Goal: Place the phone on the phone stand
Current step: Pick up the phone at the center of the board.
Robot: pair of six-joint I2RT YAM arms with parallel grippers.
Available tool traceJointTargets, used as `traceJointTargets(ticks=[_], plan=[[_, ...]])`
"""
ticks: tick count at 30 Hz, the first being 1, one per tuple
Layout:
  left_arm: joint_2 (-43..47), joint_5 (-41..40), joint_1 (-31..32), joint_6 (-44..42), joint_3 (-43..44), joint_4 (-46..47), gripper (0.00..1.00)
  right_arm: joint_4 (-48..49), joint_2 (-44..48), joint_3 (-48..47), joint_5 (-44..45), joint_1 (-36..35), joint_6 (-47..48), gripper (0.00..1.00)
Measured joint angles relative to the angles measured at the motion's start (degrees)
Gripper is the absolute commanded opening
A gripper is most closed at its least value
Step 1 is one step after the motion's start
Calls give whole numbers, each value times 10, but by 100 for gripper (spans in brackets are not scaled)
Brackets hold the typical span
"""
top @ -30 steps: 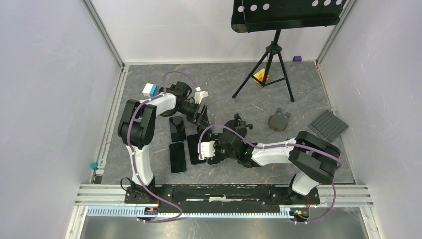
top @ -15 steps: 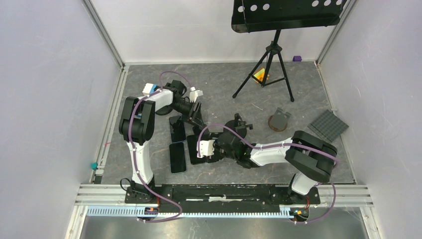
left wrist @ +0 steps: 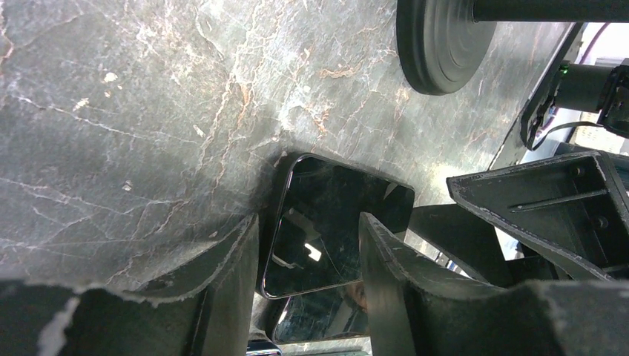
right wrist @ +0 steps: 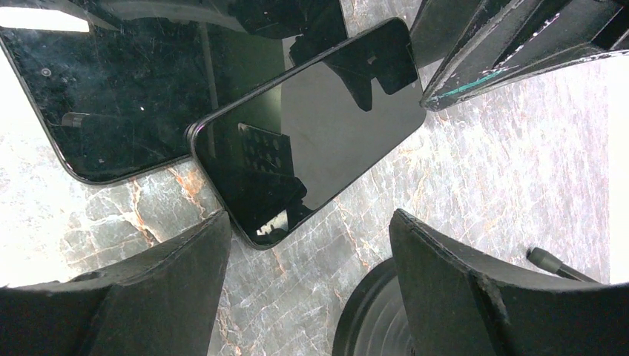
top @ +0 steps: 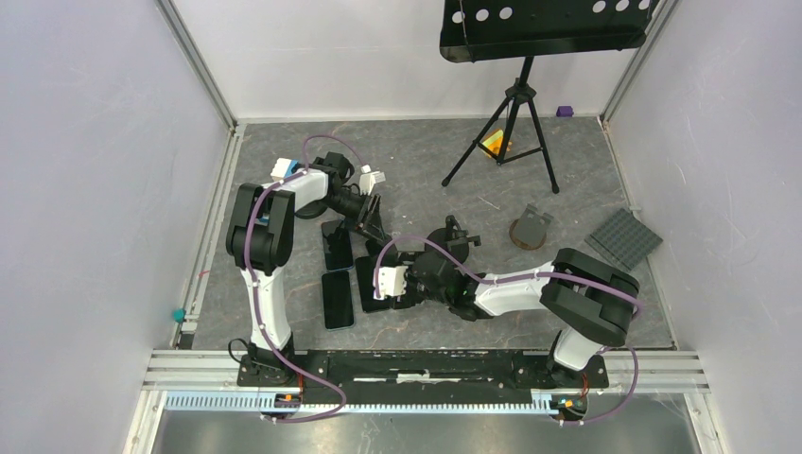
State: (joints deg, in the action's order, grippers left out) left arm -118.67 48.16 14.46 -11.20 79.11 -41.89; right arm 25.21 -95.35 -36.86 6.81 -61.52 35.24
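Observation:
Four black phones lie on the marble floor. My left gripper point(top: 367, 216) point(left wrist: 308, 219) straddles the back one point(top: 338, 244) point(left wrist: 334, 222), which lies flat. One finger point(left wrist: 230, 282) sits against its left long edge and the other point(left wrist: 386, 282) covers its right edge. In the right wrist view this phone point(right wrist: 319, 126) lies slanted. Beside it is another phone point(top: 372, 284) point(right wrist: 111, 96), and a third point(top: 338, 299) lies nearer. The phone stand's black round base point(left wrist: 438, 44) point(right wrist: 378, 311) sits under my right gripper point(top: 402, 288) point(right wrist: 310, 222), which is open at the end of a phone.
A music stand on a tripod point(top: 501, 142) is at the back. A small holder with a brown round foot point(top: 532, 229) and a grey studded mat point(top: 624, 236) are at the right. A blue-and-white block point(top: 284, 170) lies back left. White walls enclose the floor.
My left gripper has shifted a little left and back over the back phone, and its jaws have narrowed around it. The right arm has barely moved.

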Motion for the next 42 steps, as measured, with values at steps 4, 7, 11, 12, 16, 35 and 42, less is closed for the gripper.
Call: traceJointTargets(ticks=[4,7,11,12,16,35,42], plan=[[2,4,-1,-5,-4,1,60,2,0,1,2,0,0,84],[6,11,-2,-9,-8,0,63,6,1,4,2,0,0,84],[15,14,-3,-13,-17,-3,69,5,3,5,4,0,0,84],[18,14,-4,-14,-19,-6,71,4,3,5,6,0,0,84],[28,4,-5,-16,-27,-21,76,-8,8,5,14,0,0,84],[98,-55,4,46,-102,5,85,-62,13,-16,17,12,-2,84],[98,-33,-2,64,-109,22,76,-62,13,-16,22,12,-10,84]])
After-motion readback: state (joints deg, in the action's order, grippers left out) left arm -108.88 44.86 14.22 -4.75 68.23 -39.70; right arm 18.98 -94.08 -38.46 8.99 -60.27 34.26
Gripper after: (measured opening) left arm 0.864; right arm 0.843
